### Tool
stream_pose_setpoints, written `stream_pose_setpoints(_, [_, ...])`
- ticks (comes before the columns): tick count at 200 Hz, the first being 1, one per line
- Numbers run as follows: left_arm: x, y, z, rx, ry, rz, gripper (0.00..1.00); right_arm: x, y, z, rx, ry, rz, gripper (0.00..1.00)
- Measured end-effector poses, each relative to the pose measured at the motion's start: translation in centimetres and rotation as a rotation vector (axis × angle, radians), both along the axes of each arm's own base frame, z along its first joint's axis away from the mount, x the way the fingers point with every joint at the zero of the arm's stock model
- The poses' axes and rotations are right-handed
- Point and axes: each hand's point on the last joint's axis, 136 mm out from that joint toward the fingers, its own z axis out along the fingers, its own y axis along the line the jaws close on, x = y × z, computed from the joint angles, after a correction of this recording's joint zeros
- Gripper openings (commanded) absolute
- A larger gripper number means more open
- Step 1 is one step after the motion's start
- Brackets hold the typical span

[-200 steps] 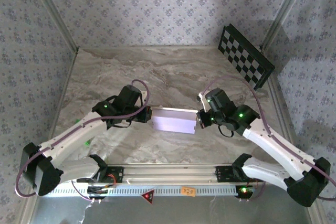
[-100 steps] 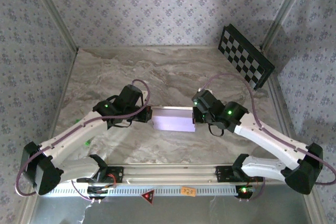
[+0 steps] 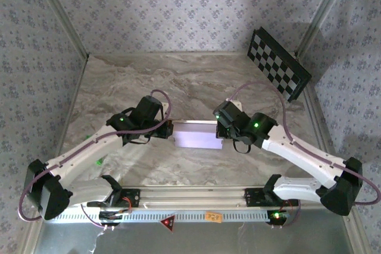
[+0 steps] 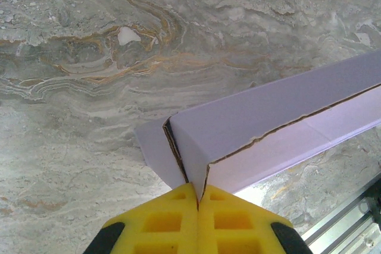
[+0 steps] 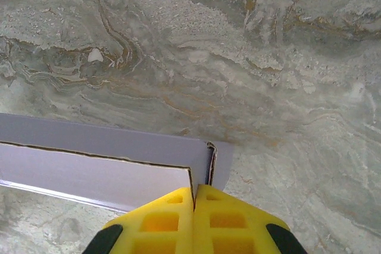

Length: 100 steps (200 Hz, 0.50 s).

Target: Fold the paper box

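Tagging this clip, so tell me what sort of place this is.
Likely a robot test cell: a checkerboard panel in the corner, wallpapered walls boxing in a marble-print table, and a left arm and right arm bolted to a rail.

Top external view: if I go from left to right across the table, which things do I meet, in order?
Left arm's black hand → pale lilac shallow card box → right arm's black hand → black-and-white checkerboard panel, at the far right.

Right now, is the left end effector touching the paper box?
Touching. Left wrist view: the left end effector, shut, pinches a corner of the paper box.
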Motion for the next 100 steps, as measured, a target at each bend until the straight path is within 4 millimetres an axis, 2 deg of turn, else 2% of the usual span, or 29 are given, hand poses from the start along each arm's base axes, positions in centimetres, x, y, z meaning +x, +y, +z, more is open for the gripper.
stream_pose_setpoints(100, [0.0, -0.5, 0.1, -0.003, 0.007, -0.012, 0.0, -0.2, -1.0, -1.0, -0.058, 0.036, -0.026, 0.0])
